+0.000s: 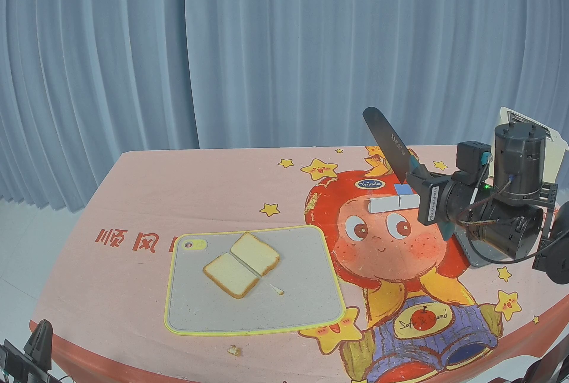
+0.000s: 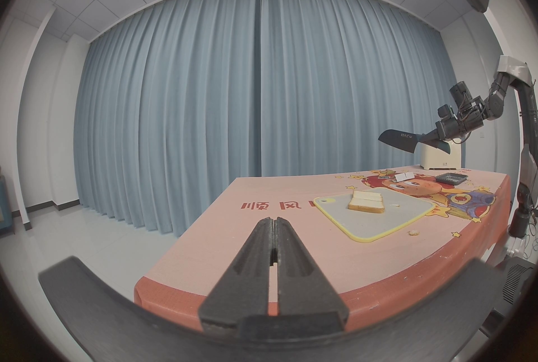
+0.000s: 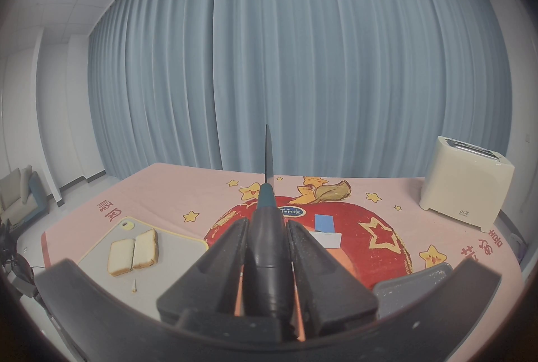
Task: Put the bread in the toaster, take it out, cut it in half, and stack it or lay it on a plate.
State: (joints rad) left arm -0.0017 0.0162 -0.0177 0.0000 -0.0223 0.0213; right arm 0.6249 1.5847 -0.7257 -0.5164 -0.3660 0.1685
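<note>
The left tool (image 2: pixel 273 223) hangs off the near left corner of the surface (image 1: pixel 136 182), above the level of its top, fingers pressed together with nothing between them. A small crumb (image 1: pixel 235 350) lies on the pink cloth just inside the near edge. Just behind it is the cutting board (image 1: pixel 255 313), grey with a yellow rim, flat and a little askew, with bare cloth on its left side and behind it.

The bread (image 1: pixel 242 264) lies on the board's middle, toward its far side. It is cut in two, the halves side by side with a thin gap between, pale on the face and brown along the crust. A sliver (image 1: pixel 277 289) of it lies on the board just beside the cut. Nothing stands over the board or the bread.

To the right of the board, a dark tray (image 3: pixel 412 290) sits near the surface's right side, partly hidden by the right arm in the head view. Farther back a white block (image 1: pixel 394 203) with a blue piece just behind it lies on the printed cartoon face, well apart from the board.

The right tool (image 1: pixel 424 188) is raised above that block, clenched on the handle of a knife (image 1: pixel 388 141), whose dark blade slants up and away, clear of everything.

The toaster (image 3: pixel 465 189), cream and upright, stands at the far right corner, close to the edge. A blue curtain (image 1: pixel 296 34) closes the room behind.
</note>
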